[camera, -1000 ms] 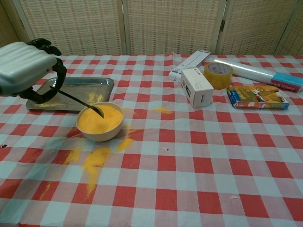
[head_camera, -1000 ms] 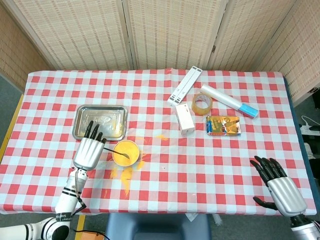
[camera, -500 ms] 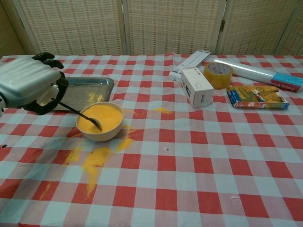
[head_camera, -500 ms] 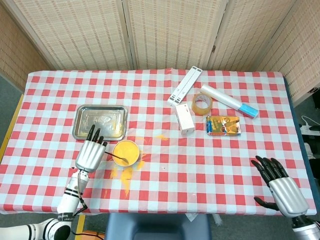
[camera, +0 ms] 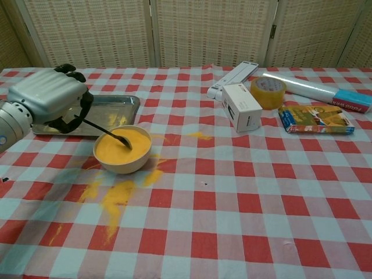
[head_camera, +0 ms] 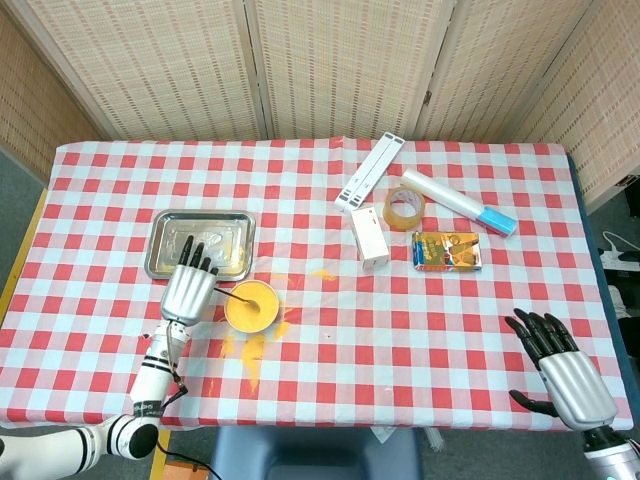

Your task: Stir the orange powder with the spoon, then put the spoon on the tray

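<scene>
Chest view: left robot hand apparently grips spoon.

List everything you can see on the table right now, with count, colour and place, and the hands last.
Bowl of orange powder: 1, cream, front left.
Dark metal spoon: 1, tip in the powder.
Steel tray: 1, silver, behind the bowl.
Spilled powder: orange, cloth by the bowl.
White box: 1, centre back.
Tape roll: 1, yellow, right of the box.
White flat bar: 1, back.
Wrap roll: 1, white and blue, back right.
Blue packet: 1, right.
Left hand: holds the spoon.
Right hand: empty, front right.
</scene>
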Controlling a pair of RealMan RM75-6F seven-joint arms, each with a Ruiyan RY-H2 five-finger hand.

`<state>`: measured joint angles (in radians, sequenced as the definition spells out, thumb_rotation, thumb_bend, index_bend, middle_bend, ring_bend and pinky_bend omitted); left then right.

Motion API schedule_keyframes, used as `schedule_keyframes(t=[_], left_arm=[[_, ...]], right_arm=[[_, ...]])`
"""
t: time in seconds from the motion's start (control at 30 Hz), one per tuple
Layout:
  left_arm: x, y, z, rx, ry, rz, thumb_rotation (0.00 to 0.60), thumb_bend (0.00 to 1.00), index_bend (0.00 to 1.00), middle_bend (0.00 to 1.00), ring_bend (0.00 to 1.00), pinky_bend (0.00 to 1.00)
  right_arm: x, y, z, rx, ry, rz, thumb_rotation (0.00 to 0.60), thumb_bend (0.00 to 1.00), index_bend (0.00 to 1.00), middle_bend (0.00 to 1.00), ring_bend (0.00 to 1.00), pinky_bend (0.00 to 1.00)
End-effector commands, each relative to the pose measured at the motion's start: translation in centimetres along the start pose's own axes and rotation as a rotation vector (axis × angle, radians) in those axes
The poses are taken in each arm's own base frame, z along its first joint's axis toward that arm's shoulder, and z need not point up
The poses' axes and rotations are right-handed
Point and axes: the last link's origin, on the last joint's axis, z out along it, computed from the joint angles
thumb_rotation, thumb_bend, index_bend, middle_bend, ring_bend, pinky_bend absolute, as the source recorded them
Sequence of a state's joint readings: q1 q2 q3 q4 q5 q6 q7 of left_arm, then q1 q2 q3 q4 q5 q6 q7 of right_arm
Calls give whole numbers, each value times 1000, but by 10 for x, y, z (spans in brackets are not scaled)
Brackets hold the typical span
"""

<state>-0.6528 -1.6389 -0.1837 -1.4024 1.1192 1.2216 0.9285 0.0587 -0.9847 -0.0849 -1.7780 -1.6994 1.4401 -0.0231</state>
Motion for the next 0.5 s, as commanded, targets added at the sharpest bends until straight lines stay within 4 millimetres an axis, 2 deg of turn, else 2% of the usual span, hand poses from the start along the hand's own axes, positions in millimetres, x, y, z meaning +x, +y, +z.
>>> schedule_keyframes(t=[0.03,0.27,0.5], left_arm=[[4,1,5,8,9,-23,600,826,824,366,104,0],[18,-1,-3,-3,37,-56,600,826,824,367,105,0],[4,-6,-26,-10,-11,-14,600,825,824,372,112,0]], right_arm=[[-1,1,1,-5,-3,-2,600,50,0,0,0,0],[-1,1,2,-8,-7,-5,600,50,0,0,0,0],[0,-2,-1,5,-3,0,600,50,0,0,0,0]])
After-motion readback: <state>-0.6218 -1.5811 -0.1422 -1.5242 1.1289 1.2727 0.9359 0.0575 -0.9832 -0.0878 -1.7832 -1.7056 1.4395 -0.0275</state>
